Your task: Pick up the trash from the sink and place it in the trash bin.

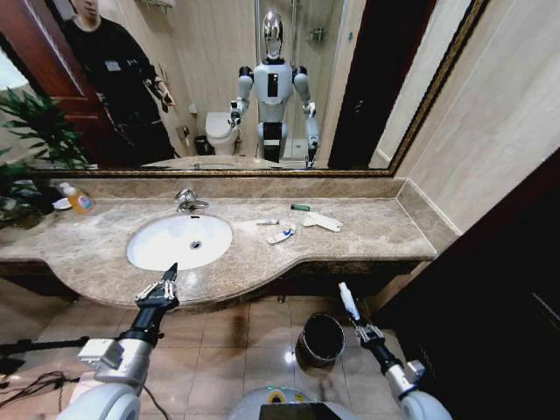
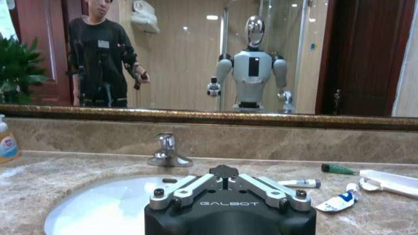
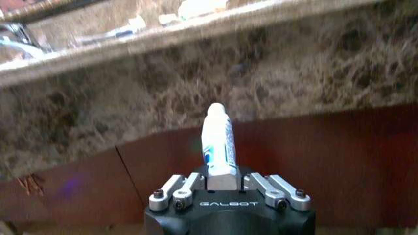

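The right gripper [image 1: 350, 308] is clamped on a small white tube [image 3: 218, 139] with blue marks, held nearly level below the counter edge, just beside the round, glossy dark trash bin [image 1: 320, 339] on the tiled floor. It is not yet dropped in. Four scraps [image 1: 281, 235] are left on the brown marble counter [image 1: 376, 232] beside the smooth white oval sink [image 1: 179, 241]. The left gripper [image 1: 157, 287] hangs at the counter's front edge, fingers shut and empty.
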